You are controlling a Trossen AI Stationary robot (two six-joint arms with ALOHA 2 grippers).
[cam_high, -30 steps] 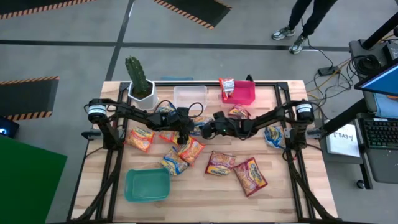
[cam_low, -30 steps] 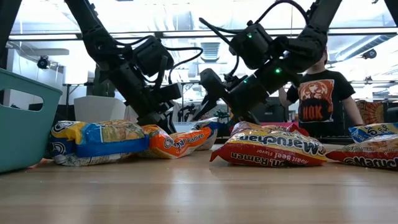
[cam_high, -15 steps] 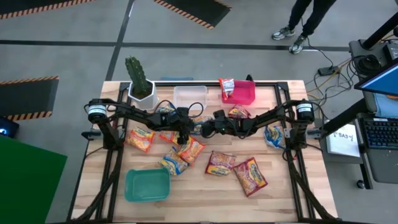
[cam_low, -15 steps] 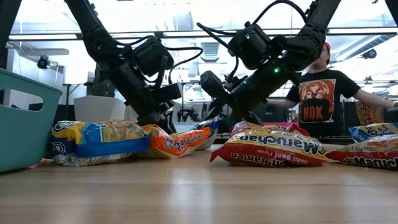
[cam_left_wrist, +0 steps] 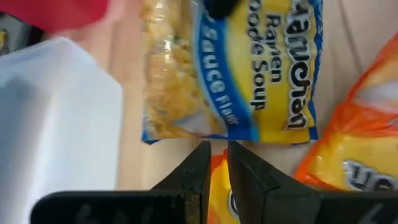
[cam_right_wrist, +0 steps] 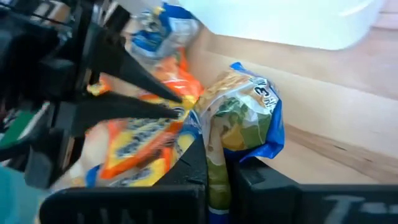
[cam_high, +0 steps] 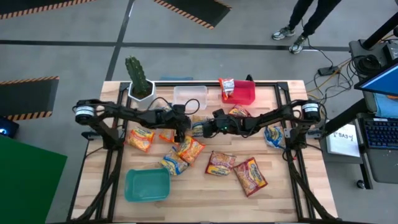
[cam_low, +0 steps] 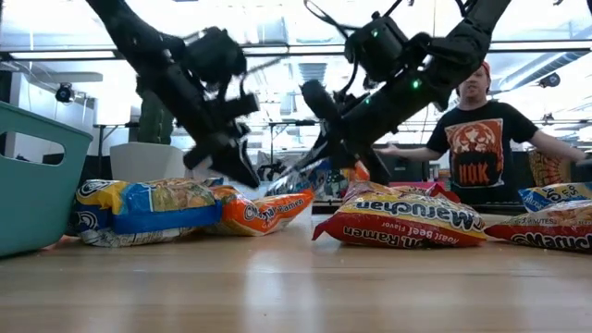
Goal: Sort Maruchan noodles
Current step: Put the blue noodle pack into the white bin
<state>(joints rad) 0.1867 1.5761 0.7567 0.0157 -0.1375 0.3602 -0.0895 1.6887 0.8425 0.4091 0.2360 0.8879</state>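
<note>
Several Maruchan noodle packets lie about the table's middle. My right gripper [cam_high: 208, 129] reaches in from the right and is shut on a blue-and-yellow packet [cam_high: 198, 127], which shows crumpled in the right wrist view [cam_right_wrist: 239, 118]. My left gripper [cam_high: 181, 130] hangs just left of it, its fingers [cam_left_wrist: 200, 167] almost together over an orange packet [cam_low: 268, 209] that rests on the wood. Teal [cam_high: 147, 185], clear [cam_high: 189, 96] and red [cam_high: 239, 92] bins stand around them. My left gripper holds its fingertips above the orange packet [cam_left_wrist: 217, 182], coming from above and slanting down. That packet still lies on the table. My right gripper pinches the blue-and-yellow packet by one crumpled edge [cam_right_wrist: 217, 163] between its two fingers, slanting down from the table's right. The packet is tilted and raised off the wood [cam_low: 317, 176].
More packets lie at the near right [cam_high: 250, 176], [cam_high: 221, 163], at the right edge [cam_high: 273, 135], at the left [cam_high: 140, 138] and near the teal bin [cam_high: 174, 163]. A potted cactus [cam_high: 140, 81] stands at the far left. A person [cam_low: 476, 139] is behind the table.
My right gripper has shut on the blue-and-yellow packet and raised it off the table. My left gripper has risen a little above the orange packet, its fingers unchanged.
</note>
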